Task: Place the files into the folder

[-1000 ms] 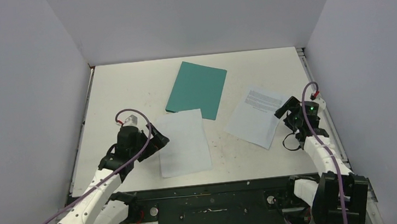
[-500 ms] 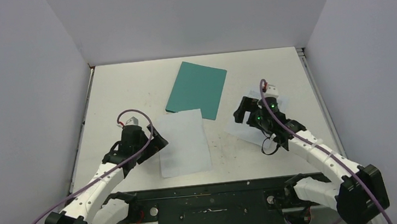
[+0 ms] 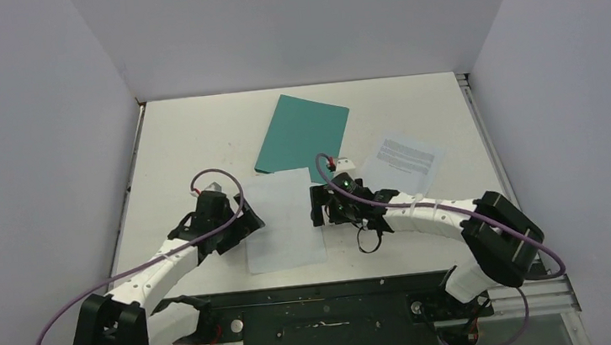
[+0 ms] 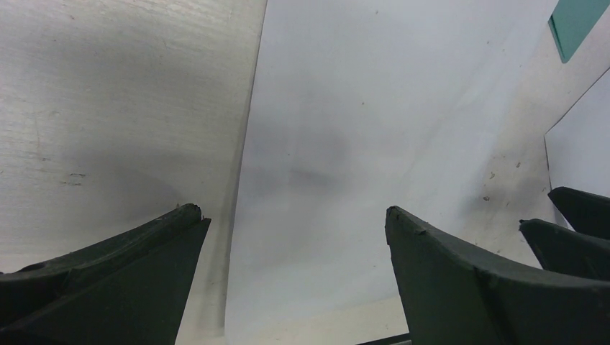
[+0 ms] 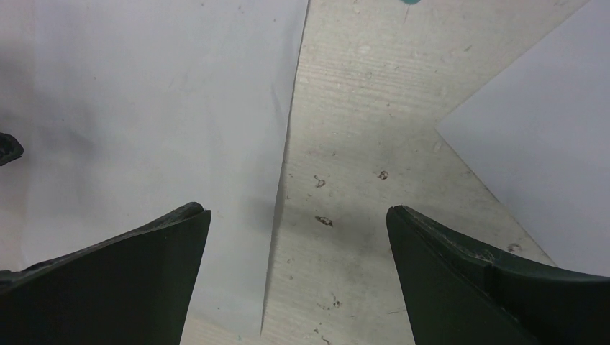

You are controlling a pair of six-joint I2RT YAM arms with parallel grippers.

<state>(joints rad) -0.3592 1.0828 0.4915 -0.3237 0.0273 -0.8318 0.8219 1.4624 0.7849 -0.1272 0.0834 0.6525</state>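
Note:
The teal folder (image 3: 303,139) lies shut at the back middle of the table. One of the files, a blank white sheet (image 3: 283,221), lies flat in front of it. My left gripper (image 3: 251,221) is open at the sheet's left edge, which runs between its fingertips (image 4: 291,210). My right gripper (image 3: 317,208) is open over the right edge of the sheet (image 5: 158,93), one finger above paper, the other above bare table (image 5: 293,210). A printed sheet (image 3: 406,158) lies to the right, its corner (image 5: 539,144) seen in the right wrist view. Neither gripper holds anything.
White walls close in the table (image 3: 181,142) on three sides. A dark metal rail (image 3: 322,293) runs along the near edge, between the arm bases. The right arm stretches low across the table's right half, partly over the printed sheet.
My right arm has swung left from the table's right edge, across the printed sheet, to the blank sheet's right edge. My left gripper has edged slightly lower.

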